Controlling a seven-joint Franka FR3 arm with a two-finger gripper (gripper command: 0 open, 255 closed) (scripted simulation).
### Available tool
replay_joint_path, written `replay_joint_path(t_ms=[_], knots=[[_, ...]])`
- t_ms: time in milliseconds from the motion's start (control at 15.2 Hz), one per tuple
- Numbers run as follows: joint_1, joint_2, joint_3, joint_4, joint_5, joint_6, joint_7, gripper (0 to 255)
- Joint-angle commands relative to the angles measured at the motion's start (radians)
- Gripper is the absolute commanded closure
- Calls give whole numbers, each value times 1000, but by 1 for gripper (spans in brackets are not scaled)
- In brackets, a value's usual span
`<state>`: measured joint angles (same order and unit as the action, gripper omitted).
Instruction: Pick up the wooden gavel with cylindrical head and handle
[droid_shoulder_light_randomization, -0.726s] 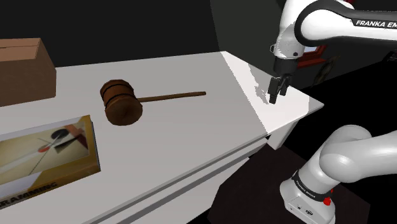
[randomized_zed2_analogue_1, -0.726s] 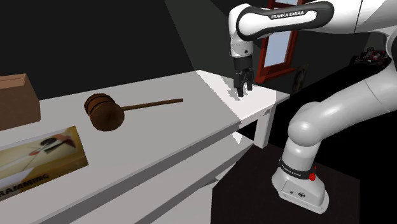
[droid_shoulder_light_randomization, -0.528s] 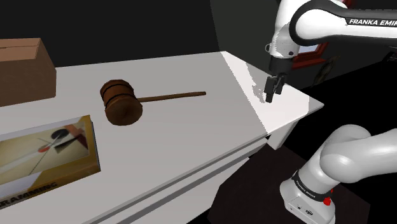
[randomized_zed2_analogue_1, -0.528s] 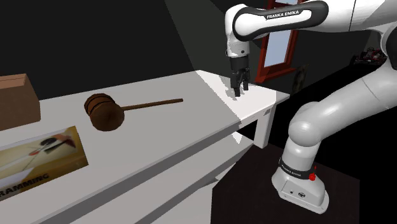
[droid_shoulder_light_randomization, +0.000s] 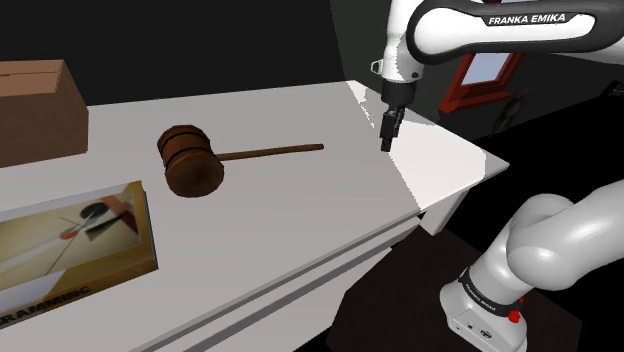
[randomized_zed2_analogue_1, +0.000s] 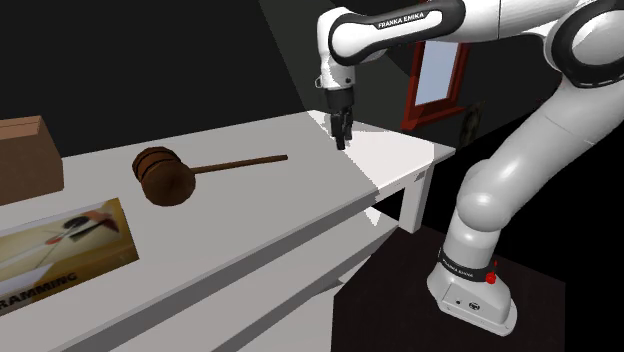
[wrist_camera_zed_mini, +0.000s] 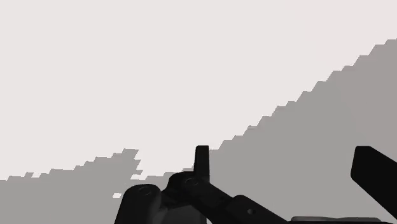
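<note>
1. Wooden gavel (droid_shoulder_light_randomization: 195, 160): lies flat on the white tabletop (droid_shoulder_light_randomization: 300, 230), centre-left of the shoulder view. Its head is at the left and its thin handle runs right, free on all sides and so judged open to a grasp from above.
2. Hand (droid_shoulder_light_randomization: 386, 135): hangs fingers-down over the tabletop at upper right, well apart from the handle's tip; judged the approach stage.
3. Fingers (wrist_camera_zed_mini: 201, 159): stand apart in the wrist view, released, holding and touching nothing.

A white table (droid_shoulder_light_randomization: 300, 215) is shaded over most of its top, with a bright patch at its corner on the shoulder view's right. A dark brown wooden gavel (droid_shoulder_light_randomization: 192, 160) lies on it, handle pointing toward that corner. A brown cardboard box (droid_shoulder_light_randomization: 35, 110) sits at the far left. A flat book with an illustrated cover (droid_shoulder_light_randomization: 70, 245) lies nearer the front edge, apart from the gavel.
</note>
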<state>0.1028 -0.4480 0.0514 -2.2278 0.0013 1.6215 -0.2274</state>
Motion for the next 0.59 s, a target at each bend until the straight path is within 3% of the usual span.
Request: replay_joint_path(t_ms=[0, 528], knots=[[20, 65, 5, 55, 1, 23, -52, 0], [97, 293, 55, 285, 10, 67, -220, 0]])
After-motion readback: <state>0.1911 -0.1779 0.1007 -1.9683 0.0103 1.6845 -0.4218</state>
